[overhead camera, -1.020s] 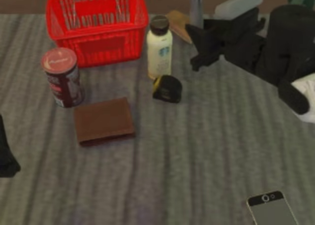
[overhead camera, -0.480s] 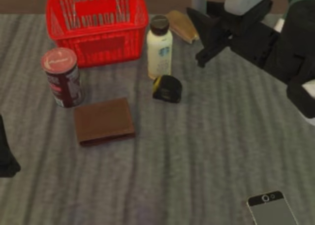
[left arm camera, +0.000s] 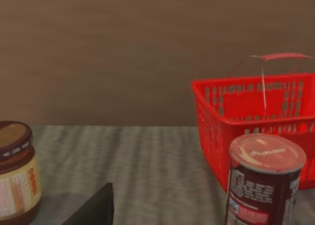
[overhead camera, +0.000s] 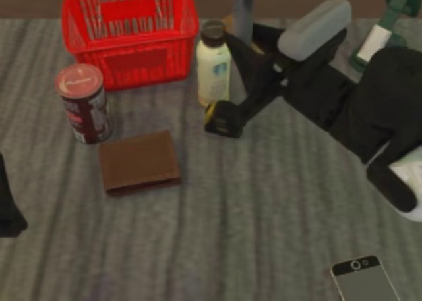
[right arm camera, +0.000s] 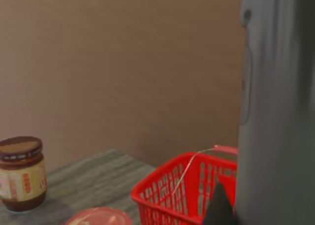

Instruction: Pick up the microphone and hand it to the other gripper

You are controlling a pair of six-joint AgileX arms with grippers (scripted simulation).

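- Right claw (overhead camera: 247, 70) pinches slim grey cylindrical microphone (overhead camera: 242, 14); its handle (right arm camera: 278, 107) fills the right wrist view.
- Brown-lidded glass jar (left arm camera: 15, 173) appears in wrist views only.
- Labels unreadable.
- Left claw (overhead camera: 10, 205): state unclear.

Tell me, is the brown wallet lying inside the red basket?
No. In the top view the brown wallet lies flat on the table, apart from the red basket and nearer the camera than it.

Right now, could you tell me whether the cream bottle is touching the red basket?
Apart. The top view shows a strip of grey table between the cream bottle and the red basket.
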